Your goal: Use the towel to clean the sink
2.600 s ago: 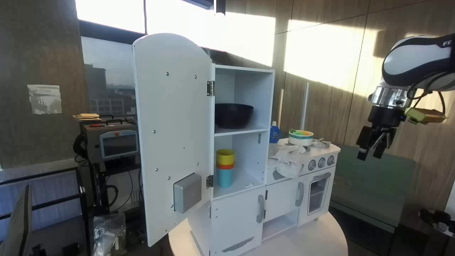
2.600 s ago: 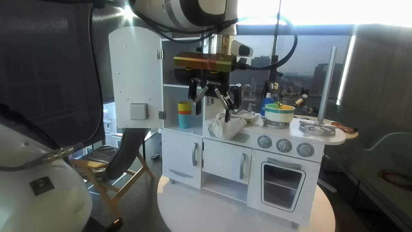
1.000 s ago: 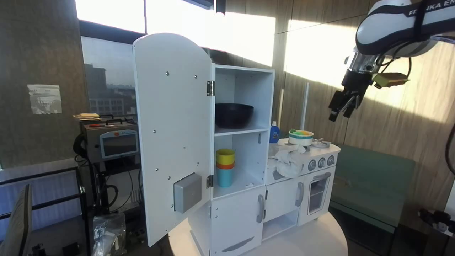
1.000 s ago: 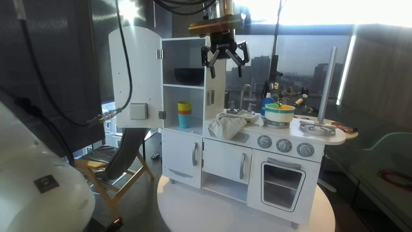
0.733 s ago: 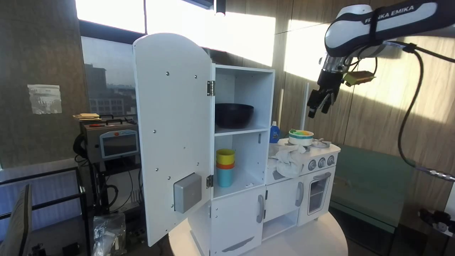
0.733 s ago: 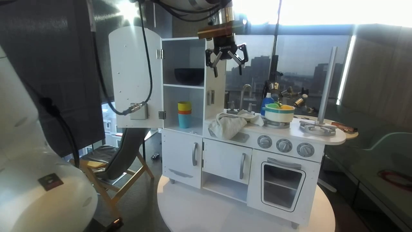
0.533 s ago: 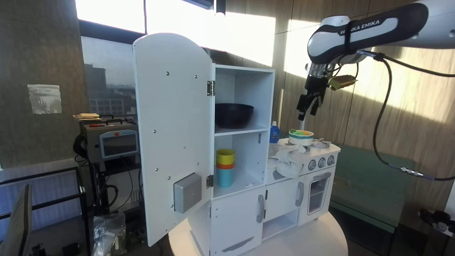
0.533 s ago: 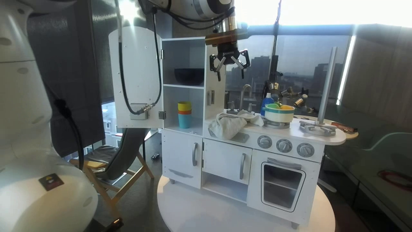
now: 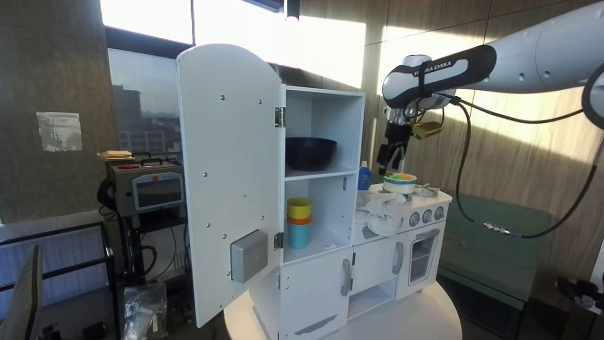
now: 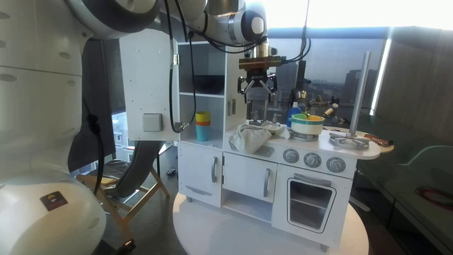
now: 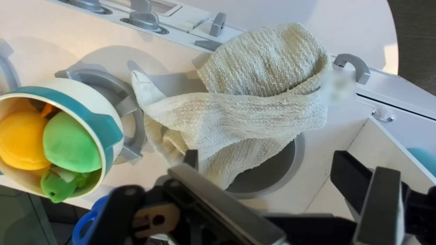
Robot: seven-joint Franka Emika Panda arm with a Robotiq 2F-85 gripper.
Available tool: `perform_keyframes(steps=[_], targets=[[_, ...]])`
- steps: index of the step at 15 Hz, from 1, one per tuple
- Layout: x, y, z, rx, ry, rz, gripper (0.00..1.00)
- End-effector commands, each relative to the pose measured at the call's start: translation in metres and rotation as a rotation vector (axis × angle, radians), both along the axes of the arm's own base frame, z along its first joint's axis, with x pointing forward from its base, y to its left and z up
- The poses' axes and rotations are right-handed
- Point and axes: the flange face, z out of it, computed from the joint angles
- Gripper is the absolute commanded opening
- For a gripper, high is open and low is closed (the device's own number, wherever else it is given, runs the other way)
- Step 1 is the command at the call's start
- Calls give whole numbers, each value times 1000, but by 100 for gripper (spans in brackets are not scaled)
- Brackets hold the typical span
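Towel [image 11: 245,112] lies below the gripper [image 10: 258,99] and toward the front of the counter [image 11: 102,37], part over the sink [image 11: 272,168], part hanging off the front edge. Gripper's empty and spread wide; towel's long fold runs roughly parallel to its opening, so a turn before pinching looks worthwhile. Arm [image 9: 519,66] reaches over, gripper pointing nearly straight down.

There's open air above the towel [image 10: 249,140], pot [image 10: 307,127] alongside.
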Motion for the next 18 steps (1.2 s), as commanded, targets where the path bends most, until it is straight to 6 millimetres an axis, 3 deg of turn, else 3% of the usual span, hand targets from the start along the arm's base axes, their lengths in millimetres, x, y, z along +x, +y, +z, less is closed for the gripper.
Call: perform_keyframes(steps=[1,4,11,18], targets=[[20,-18,-27,30,10,23,100],[32,-27,-57,55,54,21,100],[58,-18,-100,92,83,16,100],[61,-39,-129,52,136,1,100]])
